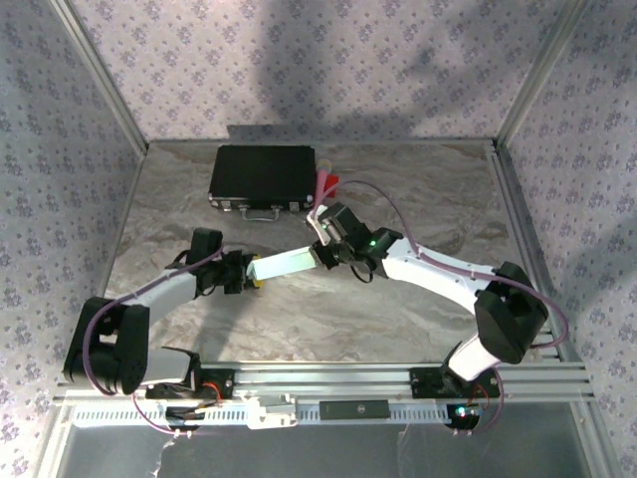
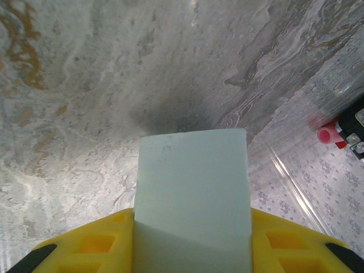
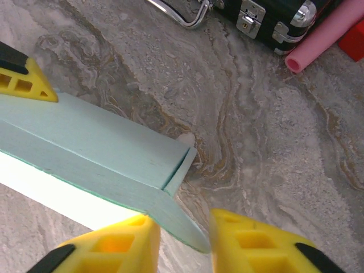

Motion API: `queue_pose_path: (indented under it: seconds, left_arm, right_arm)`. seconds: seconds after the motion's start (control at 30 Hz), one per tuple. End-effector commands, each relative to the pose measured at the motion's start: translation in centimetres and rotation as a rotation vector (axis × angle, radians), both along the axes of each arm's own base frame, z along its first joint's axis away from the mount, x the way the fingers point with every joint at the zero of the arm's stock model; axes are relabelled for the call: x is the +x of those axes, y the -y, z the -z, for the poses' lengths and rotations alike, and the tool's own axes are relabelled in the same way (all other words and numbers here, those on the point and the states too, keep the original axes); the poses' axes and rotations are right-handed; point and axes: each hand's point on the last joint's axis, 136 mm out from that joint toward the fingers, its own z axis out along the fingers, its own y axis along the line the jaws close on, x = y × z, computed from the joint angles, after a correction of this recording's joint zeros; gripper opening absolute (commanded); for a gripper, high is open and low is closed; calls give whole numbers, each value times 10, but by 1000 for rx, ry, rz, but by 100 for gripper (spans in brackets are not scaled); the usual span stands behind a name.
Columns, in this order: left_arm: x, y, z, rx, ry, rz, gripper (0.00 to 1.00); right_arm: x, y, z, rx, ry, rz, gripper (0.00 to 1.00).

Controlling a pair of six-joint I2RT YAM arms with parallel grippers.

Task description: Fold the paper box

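Two-handed: left hand (image 2: 192, 219) clenched on paper box (image 3: 102, 142); right hand (image 3: 183, 222) astride flap (image 3: 170, 219), grip unclear.

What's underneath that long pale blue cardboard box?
Grey marbled tabletop shows all around the pale blue card box; the strip directly beneath is hidden by the box itself.

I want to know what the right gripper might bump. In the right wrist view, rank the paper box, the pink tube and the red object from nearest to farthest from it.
From the right gripper:
1. paper box: its flap lies at the fingertips, to the left.
2. pink tube: upper right.
3. red object: behind the tube, at the far right edge.
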Motion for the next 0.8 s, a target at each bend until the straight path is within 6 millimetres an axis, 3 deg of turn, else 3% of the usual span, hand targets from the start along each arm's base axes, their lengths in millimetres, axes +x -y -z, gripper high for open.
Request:
queue_pose_path:
  seconds: [0.0,0.2,0.3,0.33,0.43,0.5,0.6,0.77]
  left_arm:
    - [-12,-19,26,103,-88,-32,38]
    - [-7,-16,26,91,-61,-17,48]
    - [1,-12,22,60,-12,-11,59]
    - [3,-11,20,52,1,-5,65]
    - [4,-14,14,63,22,23,82]
    - [5,-17,10,73,45,39,86]
    - [5,-32,-2,116,91,63,95]
    - [6,-72,-44,373,219,170,93]
  right_arm:
    - [2,0,5,-21,-23,-2,27]
    - [7,1,5,-31,-18,33,20]
    - [12,5,10,-69,-27,59,12]
    - [17,-1,-1,-54,-13,63,10]
    - [21,-2,3,-79,-36,71,5]
    - [24,-4,6,-99,-58,76,4]
    - [28,-5,12,-124,-88,92,2]
    - [35,-6,13,-125,-119,120,0]
